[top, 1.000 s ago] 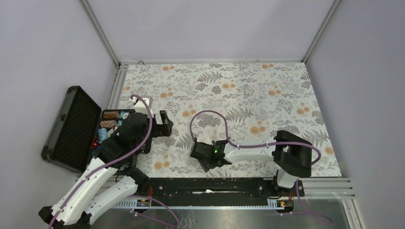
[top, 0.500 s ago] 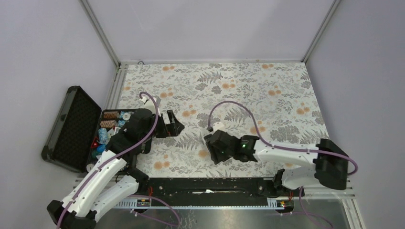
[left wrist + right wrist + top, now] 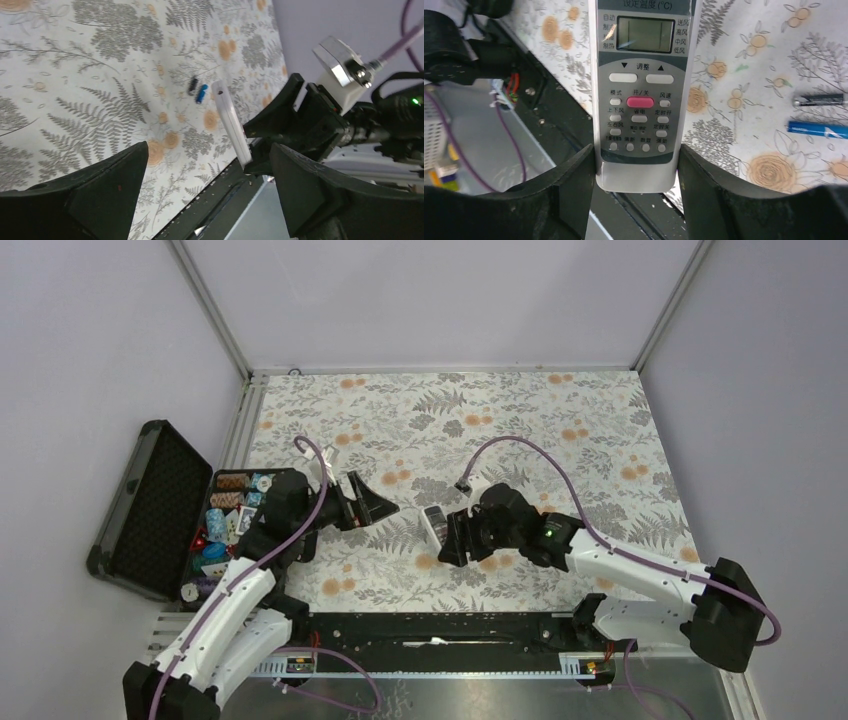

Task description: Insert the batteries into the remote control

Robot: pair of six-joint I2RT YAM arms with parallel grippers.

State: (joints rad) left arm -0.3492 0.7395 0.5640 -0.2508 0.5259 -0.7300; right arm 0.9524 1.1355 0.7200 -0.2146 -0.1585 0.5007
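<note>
Swung toward centre, my right jaws clamp the remote [image 3: 640, 95]; left jaws gape wide. I should turn its bay upward beside the batteries [image 3: 816, 129].

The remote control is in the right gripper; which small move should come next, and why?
Probably bring the open left gripper to the remote control's back: the right gripper clamps its bottom end, and both batteries lie on the table.

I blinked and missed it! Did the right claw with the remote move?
Yes. The right gripper, shut on the remote control, has gone farther from the black rail at the table's near edge.
</note>
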